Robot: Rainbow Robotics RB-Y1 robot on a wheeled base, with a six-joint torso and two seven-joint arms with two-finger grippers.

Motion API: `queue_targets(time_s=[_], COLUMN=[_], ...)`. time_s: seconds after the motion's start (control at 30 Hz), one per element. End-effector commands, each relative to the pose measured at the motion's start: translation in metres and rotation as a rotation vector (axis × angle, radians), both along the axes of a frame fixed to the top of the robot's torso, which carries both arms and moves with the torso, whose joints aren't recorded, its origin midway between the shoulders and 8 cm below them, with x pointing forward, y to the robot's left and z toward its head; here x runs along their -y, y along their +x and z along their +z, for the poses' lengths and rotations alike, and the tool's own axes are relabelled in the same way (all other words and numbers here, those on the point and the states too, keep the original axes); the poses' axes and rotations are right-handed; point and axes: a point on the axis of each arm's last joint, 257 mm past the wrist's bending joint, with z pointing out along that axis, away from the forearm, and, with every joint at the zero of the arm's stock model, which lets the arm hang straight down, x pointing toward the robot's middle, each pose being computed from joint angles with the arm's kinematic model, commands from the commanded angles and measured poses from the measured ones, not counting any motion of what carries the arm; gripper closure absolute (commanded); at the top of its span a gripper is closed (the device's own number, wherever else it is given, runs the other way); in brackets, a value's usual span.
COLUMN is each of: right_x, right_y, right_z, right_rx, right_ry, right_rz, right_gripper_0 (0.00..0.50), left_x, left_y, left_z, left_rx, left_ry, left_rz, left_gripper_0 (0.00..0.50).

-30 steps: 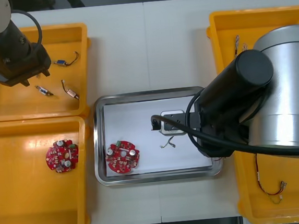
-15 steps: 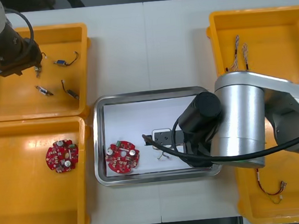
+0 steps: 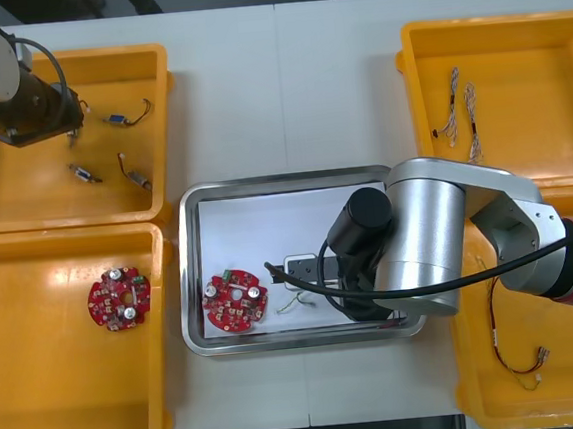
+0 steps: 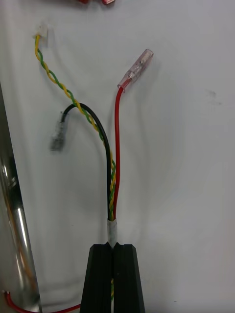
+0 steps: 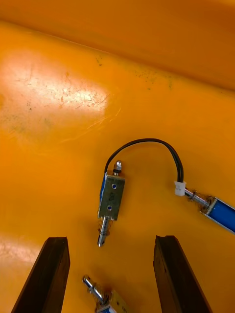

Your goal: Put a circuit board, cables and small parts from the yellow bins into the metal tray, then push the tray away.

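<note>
One cable pinched by right claw, left claw spread, apparently above small metal parts

Bright, even overhead light is washing over the table. A pale glare patch is shining on the yellow bin floor. The cable is casting soft shadows onto the white tray lining.

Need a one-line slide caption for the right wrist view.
Right gripper shut on a red, black and yellow-green cable bundle, over the tray's white inside.
</note>
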Motion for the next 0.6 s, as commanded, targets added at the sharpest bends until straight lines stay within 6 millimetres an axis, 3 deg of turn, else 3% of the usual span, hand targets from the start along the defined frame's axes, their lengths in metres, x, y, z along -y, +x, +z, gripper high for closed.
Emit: queue_targets(time_s=[0.03,0.1,0.13,0.17,0.23,0.27,0.6], right_x=[-0.014,-0.015,-0.014,-0.013,-0.014,-0.013,-0.021], right_y=[0.004,0.004,0.005,0.006,0.008,0.009,0.015], right_z=[0.007,0.007,0.006,0.007,0.007,0.008,0.026], right_rx=[0.035,0.035,0.035,0.04,0.047,0.051,0.096], right_ry=[-0.012,-0.012,-0.016,-0.018,-0.017,-0.017,0.01], right_rz=[0.069,0.069,0.068,0.069,0.069,0.063,0.072], right_gripper_0=[0.5,0.5,0.442,0.266,0.018,0.0,0.0], left_x=[0.006,0.008,0.009,0.01,0.011,0.013,0.021], left_y=[0.021,0.025,0.026,0.028,0.031,0.033,0.038], left_z=[0.025,0.021,0.017,0.014,0.009,0.006,-0.007], left_rx=[0.058,0.068,0.07,0.072,0.079,0.089,0.096], left_ry=[0.141,0.144,0.152,0.16,0.164,0.163,0.172], left_rz=[-0.167,-0.171,-0.176,-0.179,-0.182,-0.186,-0.203], left_gripper_0=[0.0,0.0,0.0,0.0,0.0,0.0,0.0])
